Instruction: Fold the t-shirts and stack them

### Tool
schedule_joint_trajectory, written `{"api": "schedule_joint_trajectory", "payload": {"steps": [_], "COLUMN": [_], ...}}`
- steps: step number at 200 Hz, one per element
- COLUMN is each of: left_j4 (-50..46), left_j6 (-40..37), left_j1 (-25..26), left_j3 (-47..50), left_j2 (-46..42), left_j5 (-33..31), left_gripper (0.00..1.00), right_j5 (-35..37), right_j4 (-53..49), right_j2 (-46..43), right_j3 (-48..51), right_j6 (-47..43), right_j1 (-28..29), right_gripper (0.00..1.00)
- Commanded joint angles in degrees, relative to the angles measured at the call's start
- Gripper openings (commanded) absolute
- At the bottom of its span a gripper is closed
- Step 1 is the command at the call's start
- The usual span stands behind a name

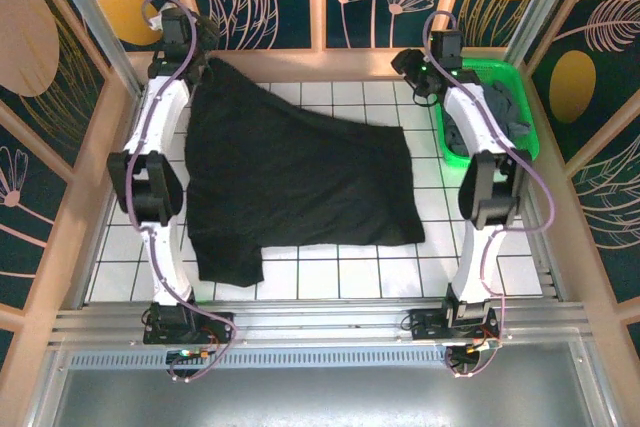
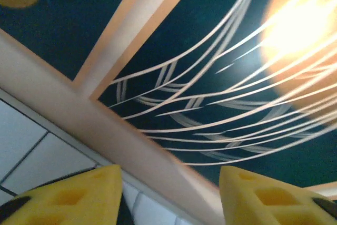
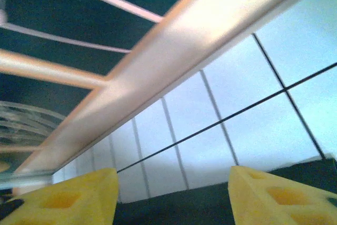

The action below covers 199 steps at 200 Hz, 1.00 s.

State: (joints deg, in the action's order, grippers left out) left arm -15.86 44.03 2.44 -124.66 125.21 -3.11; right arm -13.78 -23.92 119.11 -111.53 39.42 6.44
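A black t-shirt [image 1: 295, 182] lies spread across the white tiled table [image 1: 330, 272], with one sleeve reaching toward the near left. Its far left corner lies by my left gripper [image 1: 205, 62], whose yellow fingers [image 2: 73, 196] stand apart with nothing between them. My right gripper [image 1: 408, 69] hangs at the far edge, just beyond the shirt's far right corner. It is open too, and the black cloth [image 3: 184, 209] lies low between its yellow fingers [image 3: 274, 196] without being touched. A blue-grey t-shirt [image 1: 505, 112] lies bunched in the basket.
The green plastic basket [image 1: 500, 69] stands at the far right beside the right arm. A wooden rail [image 1: 330, 65] and painted panels close off the far side, and more panels stand at the left and right. A metal frame [image 1: 320, 322] runs along the near edge.
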Motion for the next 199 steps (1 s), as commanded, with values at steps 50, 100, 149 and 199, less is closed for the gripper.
{"api": "schedule_joint_trajectory", "payload": {"steps": [50,100,149,199], "left_j4": [-8.9,-11.5,-17.9,-19.7], "left_j6": [-1.2,5.0,4.3,3.7], "left_j1": [0.6,4.4,5.5,5.5], "left_j3": [31.3,61.3,68.6,68.6], "left_j2": [-26.2,-46.3,-52.9,-55.4], "left_j5": [0.1,3.4,6.0,5.4], "left_gripper": [0.7,0.63,0.6,0.6], "right_j5": [9.3,8.2,6.1,7.7], "right_j4": [-8.0,-23.6,-27.8,-17.0], "right_j2": [-23.6,-44.5,-46.8,-43.4], "right_j3": [29.8,60.0,67.9,71.9], "right_j6": [0.2,7.2,4.4,8.1], "right_j1": [4.2,14.4,13.2,13.5], "right_gripper": [0.6,0.52,0.56,0.57]}}
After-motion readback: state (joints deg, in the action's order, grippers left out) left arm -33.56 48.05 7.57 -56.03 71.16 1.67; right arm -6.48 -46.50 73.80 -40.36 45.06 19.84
